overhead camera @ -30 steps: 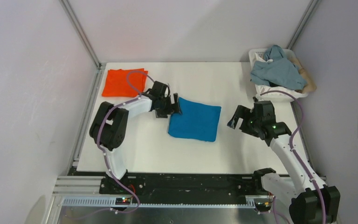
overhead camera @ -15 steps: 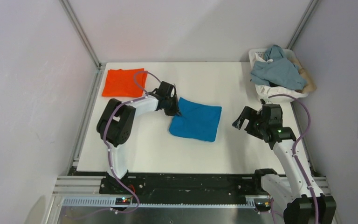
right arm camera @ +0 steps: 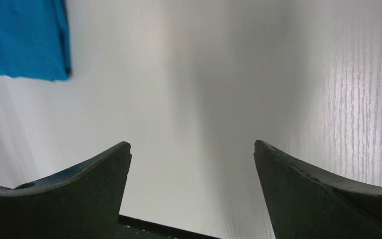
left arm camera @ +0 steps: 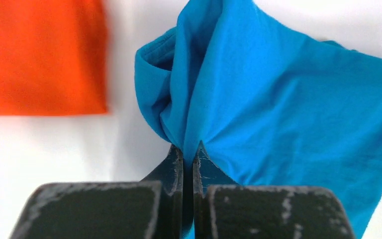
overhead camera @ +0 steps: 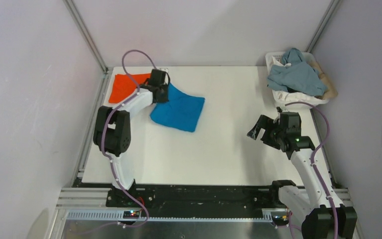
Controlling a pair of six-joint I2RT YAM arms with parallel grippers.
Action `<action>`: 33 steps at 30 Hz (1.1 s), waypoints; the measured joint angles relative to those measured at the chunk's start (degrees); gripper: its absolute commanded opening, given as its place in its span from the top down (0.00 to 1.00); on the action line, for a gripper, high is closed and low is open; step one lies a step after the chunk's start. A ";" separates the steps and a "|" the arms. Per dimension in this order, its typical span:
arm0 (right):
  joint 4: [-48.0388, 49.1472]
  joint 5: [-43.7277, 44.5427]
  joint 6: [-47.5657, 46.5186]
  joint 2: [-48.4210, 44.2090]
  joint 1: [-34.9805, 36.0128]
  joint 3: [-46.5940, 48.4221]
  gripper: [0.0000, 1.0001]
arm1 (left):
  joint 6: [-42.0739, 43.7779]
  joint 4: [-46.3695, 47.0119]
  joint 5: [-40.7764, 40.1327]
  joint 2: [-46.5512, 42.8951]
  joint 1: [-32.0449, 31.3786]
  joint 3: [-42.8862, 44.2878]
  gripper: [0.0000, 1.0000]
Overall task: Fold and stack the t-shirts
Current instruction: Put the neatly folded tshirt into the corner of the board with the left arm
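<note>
The folded blue t-shirt (overhead camera: 179,109) lies left of the table's middle, its left corner lifted and bunched. My left gripper (overhead camera: 162,92) is shut on that corner; in the left wrist view the blue t-shirt (left arm camera: 288,104) is pinched between the closed tips of the left gripper (left arm camera: 188,149). The folded orange t-shirt (overhead camera: 124,85) lies at the back left corner, partly behind my left arm, and shows as the orange t-shirt (left arm camera: 40,55) just left of the blue one. My right gripper (overhead camera: 257,130) hangs open over bare table at the right; the right gripper (right arm camera: 191,145) holds nothing.
A white basket (overhead camera: 283,96) heaped with grey-blue and tan clothes stands at the back right corner. Metal frame posts run up from both back corners. The table's front edge meets a black rail by the arm bases.
My left gripper closed on the blue t-shirt's left corner and dragged it back and left, up to the orange one. The right arm drew back slightly to the right, still open.
</note>
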 measured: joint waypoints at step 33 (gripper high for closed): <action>1.01 2.49 -0.46 0.13 -0.04 0.00 0.02 | 25.88 -4.17 -8.41 7.56 11.37 31.58 1.00</action>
